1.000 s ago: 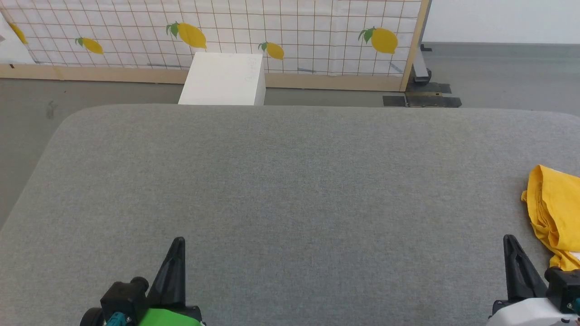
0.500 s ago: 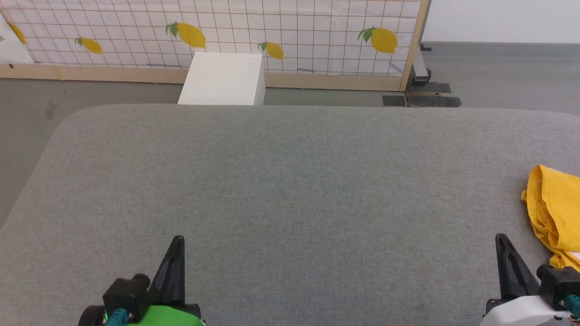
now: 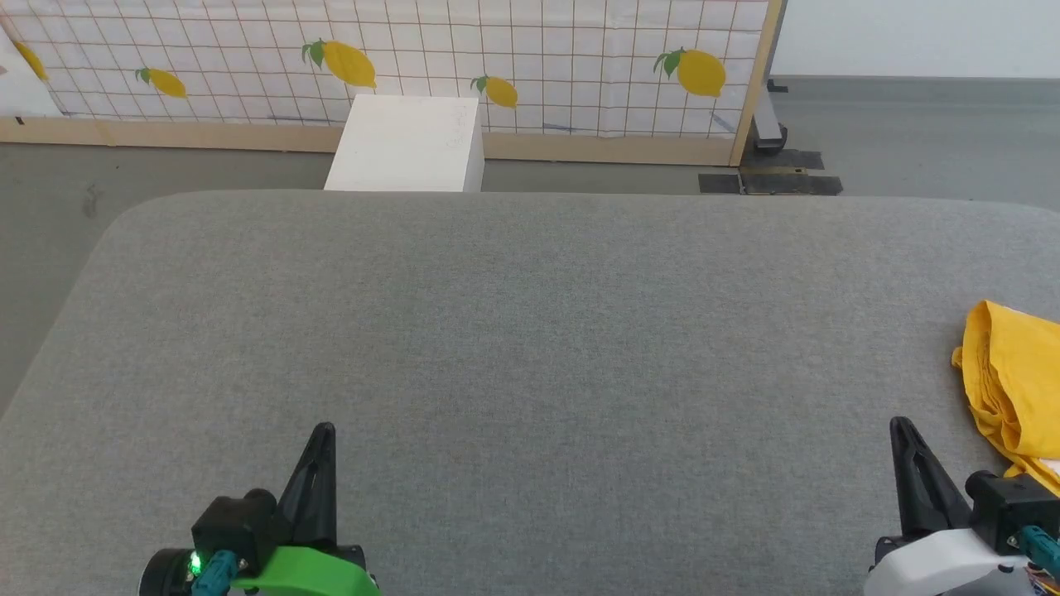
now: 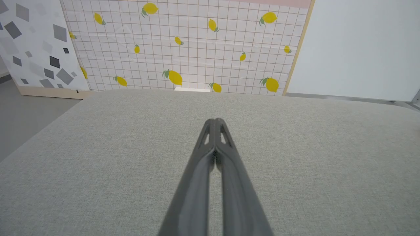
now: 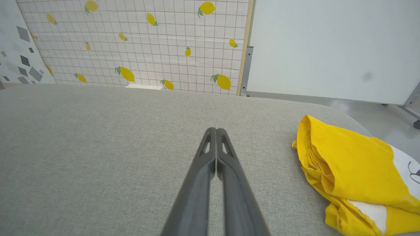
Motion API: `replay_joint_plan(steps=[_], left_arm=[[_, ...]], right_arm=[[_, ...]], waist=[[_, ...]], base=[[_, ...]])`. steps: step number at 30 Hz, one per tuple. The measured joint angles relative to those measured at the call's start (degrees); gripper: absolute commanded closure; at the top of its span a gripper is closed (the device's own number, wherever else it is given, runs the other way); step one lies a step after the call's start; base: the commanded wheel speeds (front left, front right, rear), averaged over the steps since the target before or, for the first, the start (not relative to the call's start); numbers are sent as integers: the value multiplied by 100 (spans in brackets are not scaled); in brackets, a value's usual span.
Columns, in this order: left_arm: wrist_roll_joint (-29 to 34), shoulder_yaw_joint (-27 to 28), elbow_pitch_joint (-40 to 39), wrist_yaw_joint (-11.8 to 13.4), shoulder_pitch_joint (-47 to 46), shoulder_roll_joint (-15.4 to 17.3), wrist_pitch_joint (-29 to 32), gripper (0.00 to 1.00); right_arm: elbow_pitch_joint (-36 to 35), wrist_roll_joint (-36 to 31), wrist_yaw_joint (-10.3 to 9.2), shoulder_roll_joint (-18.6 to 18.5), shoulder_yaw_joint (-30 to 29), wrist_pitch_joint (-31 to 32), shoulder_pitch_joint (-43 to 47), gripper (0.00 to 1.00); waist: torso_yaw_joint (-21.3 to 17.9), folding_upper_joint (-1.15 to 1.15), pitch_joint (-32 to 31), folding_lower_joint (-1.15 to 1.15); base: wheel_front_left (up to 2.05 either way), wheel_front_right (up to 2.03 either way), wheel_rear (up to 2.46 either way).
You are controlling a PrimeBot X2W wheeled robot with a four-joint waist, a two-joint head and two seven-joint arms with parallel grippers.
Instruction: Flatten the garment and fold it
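The garment (image 3: 1017, 381), bright yellow with white patches, lies crumpled at the right edge of the grey padded table (image 3: 530, 331); in the right wrist view the garment (image 5: 351, 173) sits to the right of my fingers. My right gripper (image 3: 903, 426) (image 5: 216, 129) is shut and empty, a short way left of the garment, apart from it. Low at the front left, my left gripper (image 3: 325, 430) (image 4: 215, 120) is shut with nothing in it, over bare table.
Behind the table stand a white box (image 3: 406, 145) on the floor and a lemon-print grid panel (image 3: 414, 58) with a wooden frame. Grey floor runs along the table's left side and far edge.
Both grippers have crept slightly forward over the table; the right one also shifted a little left. The garment has not moved.
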Motion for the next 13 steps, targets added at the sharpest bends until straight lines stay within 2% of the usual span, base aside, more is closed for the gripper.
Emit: replay_joint_plan(steps=[13], left_arm=[[183,165,30,-74,-73,-141,131,100]], right_arm=[[-10,0,0,0,111,86,-110,100]], waist=[[-5,0,3,0]], base=[[0,0,0]])
